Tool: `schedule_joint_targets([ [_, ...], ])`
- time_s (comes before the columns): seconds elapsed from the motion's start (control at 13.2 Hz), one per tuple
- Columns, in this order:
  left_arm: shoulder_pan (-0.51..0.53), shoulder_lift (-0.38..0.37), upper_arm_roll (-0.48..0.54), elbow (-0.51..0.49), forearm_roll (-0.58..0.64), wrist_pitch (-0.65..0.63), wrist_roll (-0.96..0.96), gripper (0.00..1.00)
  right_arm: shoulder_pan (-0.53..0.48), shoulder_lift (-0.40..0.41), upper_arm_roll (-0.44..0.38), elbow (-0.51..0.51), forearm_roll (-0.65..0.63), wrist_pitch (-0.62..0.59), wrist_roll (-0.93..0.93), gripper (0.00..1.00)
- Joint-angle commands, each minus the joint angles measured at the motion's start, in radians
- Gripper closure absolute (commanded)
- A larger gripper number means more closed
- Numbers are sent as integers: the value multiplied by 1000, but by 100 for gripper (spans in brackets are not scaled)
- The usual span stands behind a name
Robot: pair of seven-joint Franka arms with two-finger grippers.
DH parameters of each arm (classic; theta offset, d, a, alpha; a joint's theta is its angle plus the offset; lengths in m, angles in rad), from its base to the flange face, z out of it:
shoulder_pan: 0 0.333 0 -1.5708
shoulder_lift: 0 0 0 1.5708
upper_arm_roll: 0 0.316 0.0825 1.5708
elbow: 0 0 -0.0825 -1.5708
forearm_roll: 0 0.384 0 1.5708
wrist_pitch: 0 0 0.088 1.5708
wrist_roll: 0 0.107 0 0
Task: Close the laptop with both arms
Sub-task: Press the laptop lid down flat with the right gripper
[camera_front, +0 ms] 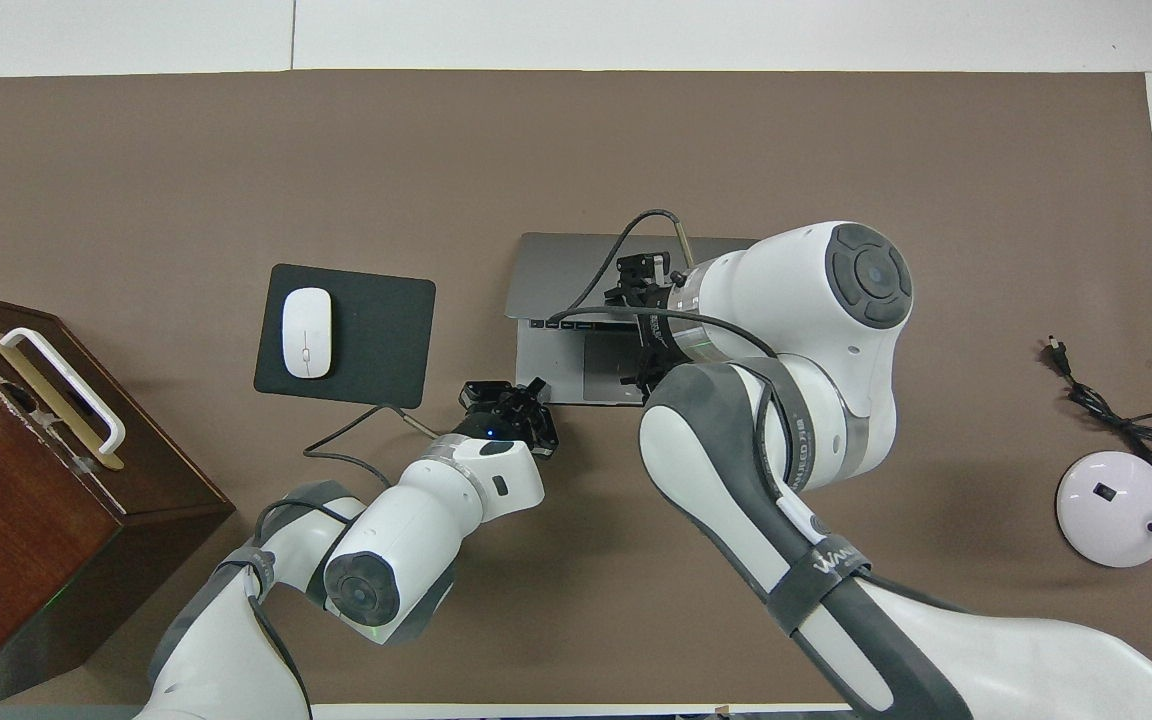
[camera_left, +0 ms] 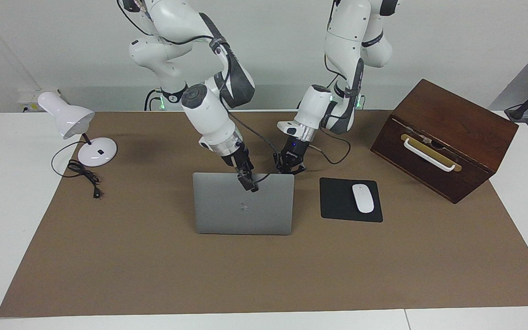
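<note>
Laptop (camera_left: 244,208) beside the mouse pad (camera_left: 350,200) is sitting partly closed, lid tilted low over the keyboard; right tool (camera_left: 249,182), fingers unreadable, is pressing its top edge; left tool (camera_left: 290,168), fingers together, is bracing the base corner.

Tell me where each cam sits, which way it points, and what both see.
Facing view: high across the table, looking back at the robots. The right arm and left arm come down from the top. The right end effector is at the upper edge of the laptop lid, and the left end effector is low by the laptop's corner.
Overhead view: high above the robots' end, looking forward and steeply down. Both arms enter from the bottom.
Shared: laptop, both end effectors, mouse pad, wooden box, lamp, turned half a turn between views.
</note>
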Motion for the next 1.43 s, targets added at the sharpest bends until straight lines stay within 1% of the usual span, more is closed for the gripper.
schedule_joint_targets([
  [0.0,-4,58,3,25,24,12,-6,100,-14,-22,11,-35,33,-14,-44,0],
  [0.38,-4,64,3,29,24,12,-6,100,-14,-11,10,-72,62,3,-106,0],
  [0.6,-5,64,3,29,24,12,-7,100,-14,-5,10,-106,75,41,-142,0],
  [0.98,-5,65,5,29,26,12,-3,100,-13,21,10,-127,100,56,-173,0],
  [1.21,-2,67,6,29,58,12,-1,100,-11,44,10,-146,117,130,-176,0],
  [1.36,11,73,8,29,83,12,-1,100,-11,56,10,-144,137,138,-191,0],
])
